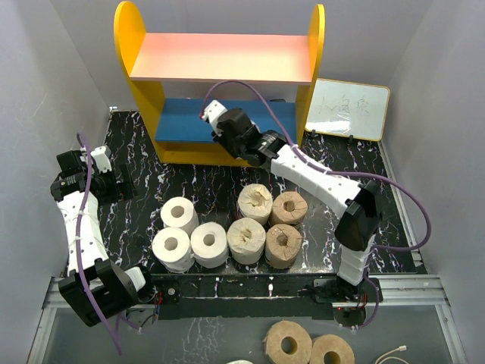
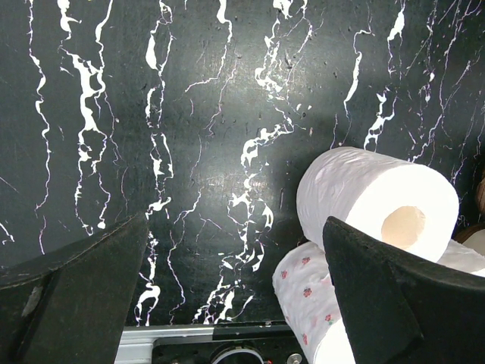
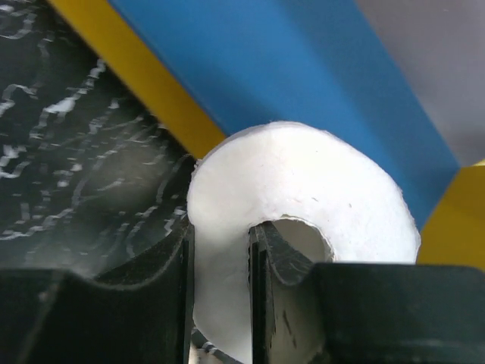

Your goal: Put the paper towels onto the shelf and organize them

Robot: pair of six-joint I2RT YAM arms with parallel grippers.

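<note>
Paper towels (image 1: pixel 209 244) sat clustered on the table (image 1: pixel 144 186) before the shelf (image 1: pixel 227 67). Left wrist: left gripper (image 2: pixel 235 224) gaped wide, empty, near a white roll (image 2: pixel 364 189). Right wrist: right gripper (image 3: pixel 221 236) pinched another roll's (image 3: pixel 303 178) wall by the blue board (image 3: pixel 303 76).

Black marbled table (image 1: pixel 197 189), three white rolls (image 1: pixel 179 214), four tan rolls (image 1: pixel 246 239), shelf (image 1: pixel 220 57), whiteboard (image 1: pixel 348 110)
</note>
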